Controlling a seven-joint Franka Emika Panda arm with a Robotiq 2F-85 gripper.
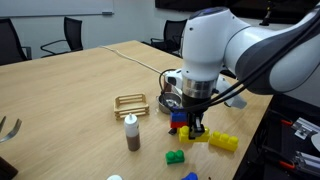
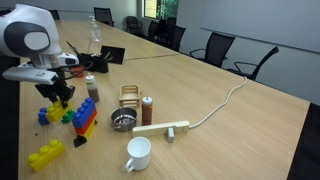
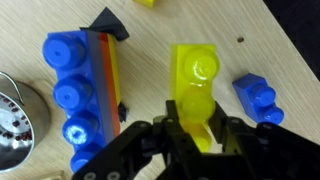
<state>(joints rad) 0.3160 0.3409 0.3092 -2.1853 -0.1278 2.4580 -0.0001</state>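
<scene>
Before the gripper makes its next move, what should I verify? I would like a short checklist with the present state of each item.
1. The gripper is shut on the yellow brick: ok.
2. A gap separates the yellow brick from the stacked bricks: ok.
3. The small blue brick lies apart from the gripper: ok.
4. The yellow brick is lifted off the table: ok.
5. The metal pot is clear of the gripper: ok.
</scene>
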